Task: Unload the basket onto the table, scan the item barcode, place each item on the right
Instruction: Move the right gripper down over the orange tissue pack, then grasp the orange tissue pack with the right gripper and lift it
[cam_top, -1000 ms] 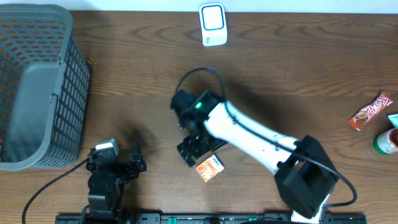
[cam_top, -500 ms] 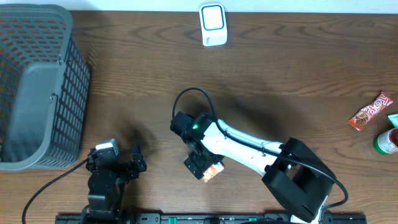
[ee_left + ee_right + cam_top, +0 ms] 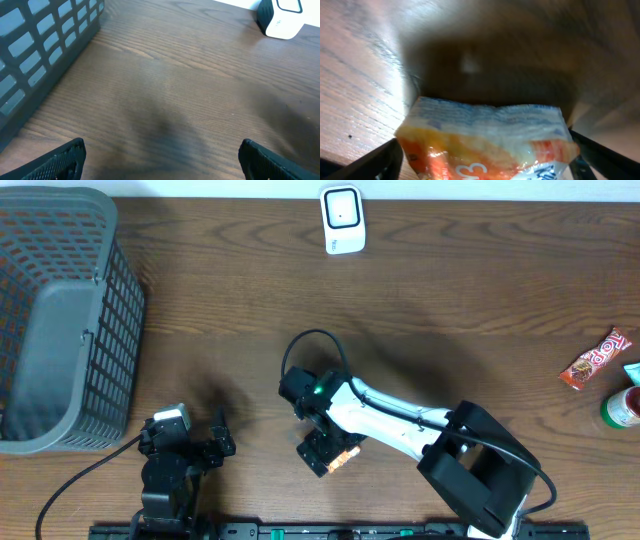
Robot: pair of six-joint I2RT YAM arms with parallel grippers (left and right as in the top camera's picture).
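At the near middle of the tabletop, the packet lies flat under the right tool. It is a small, crinkly plastic packet, white along its top edge and orange below, with white lettering on the orange and a little blue print at its lower right corner. Only its orange end shows from overhead. The right tool is spread wide, one of its fingers on each side of the packet; whether they touch it cannot be told. The left tool is also spread, over bare wood near the front left, with nothing between its fingers. The scanner stands at the far edge, well apart from the packet. The basket sits far left.
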